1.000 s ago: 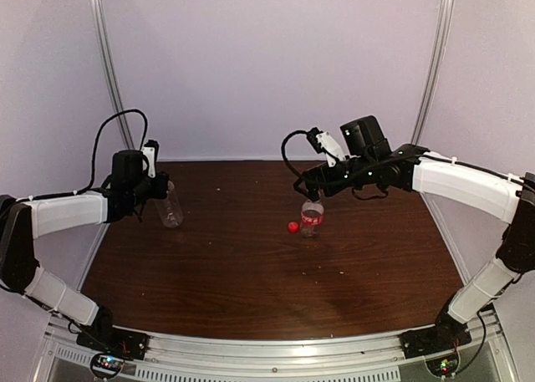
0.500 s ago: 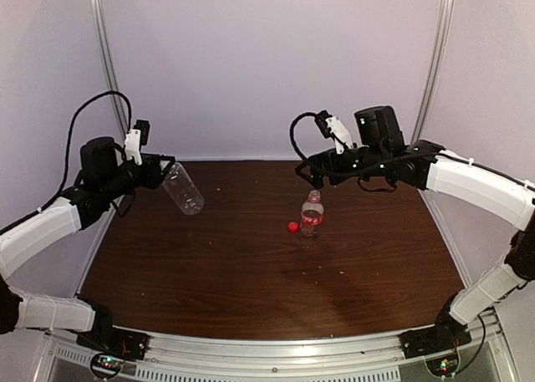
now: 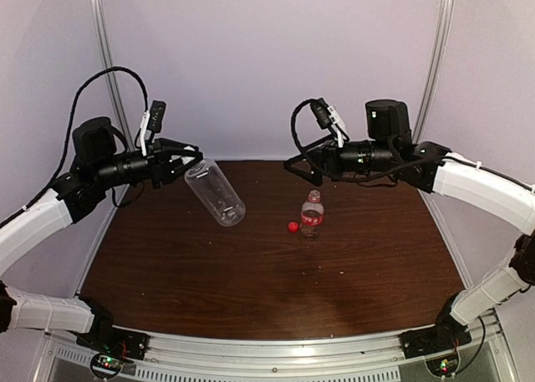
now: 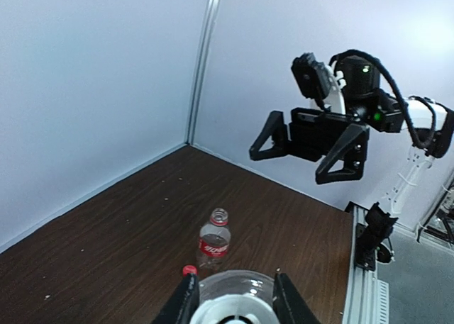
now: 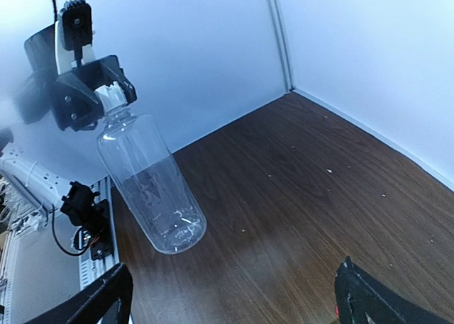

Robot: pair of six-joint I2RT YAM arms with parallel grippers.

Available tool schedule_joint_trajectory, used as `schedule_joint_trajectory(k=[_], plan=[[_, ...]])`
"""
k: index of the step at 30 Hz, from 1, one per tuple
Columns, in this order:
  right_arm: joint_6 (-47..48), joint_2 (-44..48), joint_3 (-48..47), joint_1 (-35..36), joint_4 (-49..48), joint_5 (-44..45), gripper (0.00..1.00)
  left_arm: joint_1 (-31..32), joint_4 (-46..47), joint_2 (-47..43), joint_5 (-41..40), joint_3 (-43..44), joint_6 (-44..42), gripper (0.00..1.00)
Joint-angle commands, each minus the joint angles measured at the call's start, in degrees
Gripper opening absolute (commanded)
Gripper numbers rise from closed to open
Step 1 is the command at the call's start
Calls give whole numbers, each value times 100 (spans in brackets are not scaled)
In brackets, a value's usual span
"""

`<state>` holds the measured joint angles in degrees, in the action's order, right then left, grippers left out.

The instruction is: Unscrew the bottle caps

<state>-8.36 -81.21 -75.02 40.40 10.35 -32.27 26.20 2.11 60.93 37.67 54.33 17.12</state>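
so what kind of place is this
Probably a robot lab cell: left arm and right arm mounted at a wooden table, plain walls and metal rails boxing it in, plain bottle and labelled bottle as props.

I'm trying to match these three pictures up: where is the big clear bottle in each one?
Top external: clear bottle left of centre, tilted above the brown table.
Left wrist: bottom edge, middle, seen end-on.
Right wrist: left of centre, tilted.
Shared landmark: the brown table, in all three.
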Motion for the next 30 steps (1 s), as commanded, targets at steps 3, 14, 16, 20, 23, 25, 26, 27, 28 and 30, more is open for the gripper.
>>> schedule_joint_trajectory(k=[3, 14, 16, 20, 23, 25, 26, 27, 28, 30], plan=[[38, 20, 453, 367, -805, -1179, 100, 590, 352, 239, 681, 411, 101, 0], [431, -532, 237, 1130, -686, -1374, 100, 1326, 878, 614, 801, 507, 292, 0], [575, -680, 98, 1242, -500, -1320, 99, 1441, 1025, 686, 846, 492, 358, 0], [696, -894, -92, 1425, -383, -1314, 94, 1624, 1191, 828, 848, 496, 463, 0], [753, -945, -91, 1495, -417, -1406, 88, 1668, 1409, 879, 841, 434, 565, 0], [761, -946, -74, 1514, -454, -1408, 86, 1674, 1441, 915, 838, 442, 593, 0], [757, -942, -74, 1517, -466, -1405, 84, 1676, 1451, 931, 845, 440, 610, 0], [757, -935, -67, 1522, -485, -1407, 81, 1678, 1462, 945, 855, 434, 616, 0], [757, -922, -42, 1523, -521, -1419, 79, 1678, 1486, 958, 864, 424, 624, 0], [757, -894, 30, 1523, -623, -1409, 77, 1684, 1510, 992, 873, 396, 618, 0]])
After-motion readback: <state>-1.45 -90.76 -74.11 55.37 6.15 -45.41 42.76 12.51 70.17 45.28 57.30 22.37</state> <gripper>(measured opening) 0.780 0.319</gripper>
